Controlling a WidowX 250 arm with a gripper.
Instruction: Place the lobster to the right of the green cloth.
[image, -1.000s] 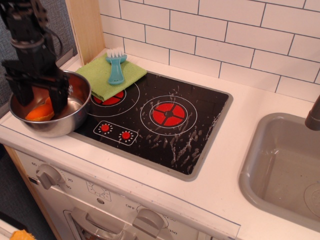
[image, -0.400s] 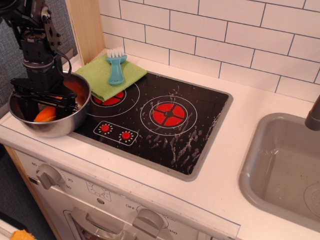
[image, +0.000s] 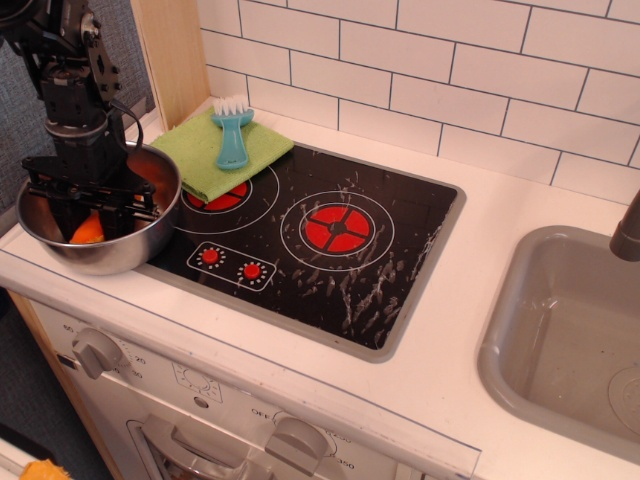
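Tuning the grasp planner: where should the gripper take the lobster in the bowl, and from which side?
From straight above. The lobster lies low inside the steel bowl, whose wall blocks any side approach. Pinch across its flat orange body; the gripper already sits over it, hiding most of it, so finer parts cannot be picked.

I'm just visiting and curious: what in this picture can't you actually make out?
- Small orange plastic lobster in the steel bowl: mostly hidden by the black gripper.
- Gripper's fingertips: whether they grip the toy, unclear.
- Lime-green folded cloth: middle covered by the teal brush.
- Grey sink: cut off at the right edge.
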